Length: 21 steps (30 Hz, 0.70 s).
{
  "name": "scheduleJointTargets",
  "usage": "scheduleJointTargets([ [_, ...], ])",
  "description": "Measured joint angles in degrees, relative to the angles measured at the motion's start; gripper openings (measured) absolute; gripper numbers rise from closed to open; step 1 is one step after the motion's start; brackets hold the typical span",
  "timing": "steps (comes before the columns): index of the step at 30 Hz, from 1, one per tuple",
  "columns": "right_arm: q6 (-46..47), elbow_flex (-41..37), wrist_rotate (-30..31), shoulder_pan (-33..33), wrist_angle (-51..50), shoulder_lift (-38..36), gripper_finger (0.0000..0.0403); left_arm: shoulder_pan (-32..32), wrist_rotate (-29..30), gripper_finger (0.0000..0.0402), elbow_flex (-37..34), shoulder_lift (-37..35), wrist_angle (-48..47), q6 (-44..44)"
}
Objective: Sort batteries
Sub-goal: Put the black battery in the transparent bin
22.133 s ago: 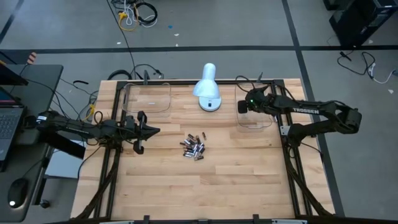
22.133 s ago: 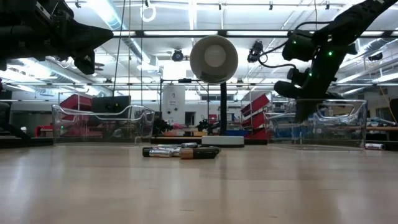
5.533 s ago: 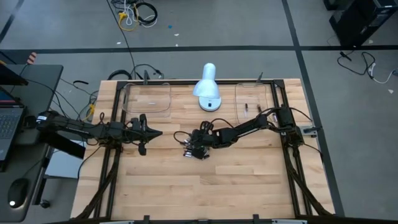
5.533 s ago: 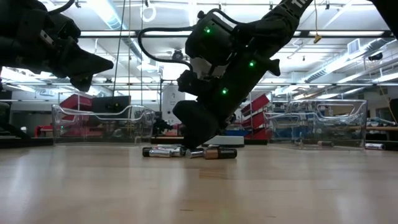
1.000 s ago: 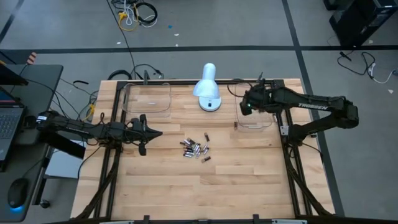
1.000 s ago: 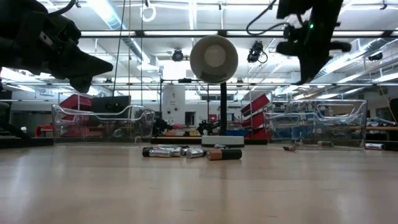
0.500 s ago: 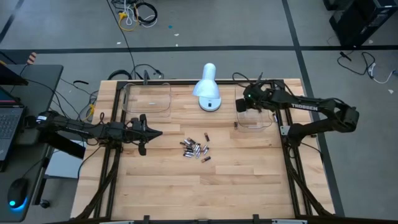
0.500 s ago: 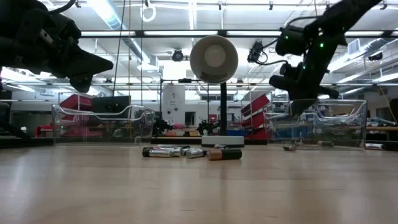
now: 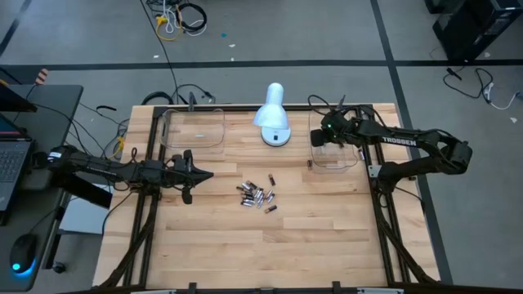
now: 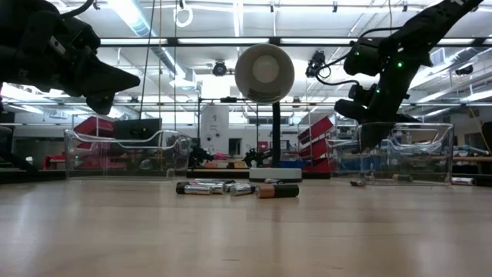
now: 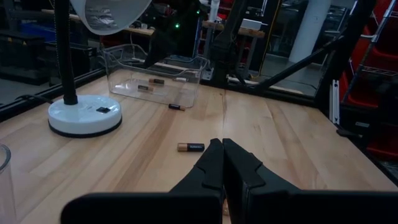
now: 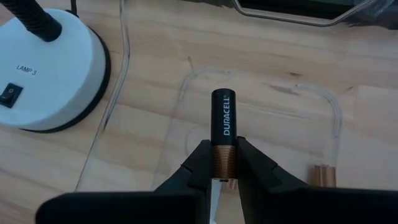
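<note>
A cluster of small batteries lies at the table's middle, and one more lies beside the right clear tray. My right gripper hangs over that tray's left part, shut on a black and copper battery. Another coppery battery lies inside the tray. My left gripper waits shut above the table's left side, left of the cluster, pointing level toward it. My right gripper pinches the battery's copper end between its two fingers. The battery lies along the fingers, its black end sticking out past the fingertips. The fingers slant downward from the table's right. The battery is clear of the tray floor below.
A white desk lamp stands at the back middle between the two clear trays; the left tray sits at the back left. Open wood stretches across the near half of the table.
My right gripper has come down from high above toward the right tray and tipped more steeply downward, carrying the battery with it; most of the drop came early, then it nearly stopped.
</note>
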<state>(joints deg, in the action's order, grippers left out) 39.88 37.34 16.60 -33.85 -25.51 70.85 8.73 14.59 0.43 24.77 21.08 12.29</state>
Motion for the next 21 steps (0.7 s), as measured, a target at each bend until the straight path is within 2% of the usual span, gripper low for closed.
scheduleJointTargets([
  [8,0.0,0.0,0.04,0.0,0.02,0.0,0.0073,0.0,0.0,0.0002,0.0,0.01,0.0,0.0],
  [15,-0.91,0.0,0.0,0.34,0.22,-0.23,0.0074,-0.01,0.0,0.0002,0.0,0.0,0.0,0.01],
  [21,-3.09,0.0,-0.02,5.08,4.7,-4.15,0.0067,0.0,0.0,0.0002,0.0,0.02,0.0,0.38],
])
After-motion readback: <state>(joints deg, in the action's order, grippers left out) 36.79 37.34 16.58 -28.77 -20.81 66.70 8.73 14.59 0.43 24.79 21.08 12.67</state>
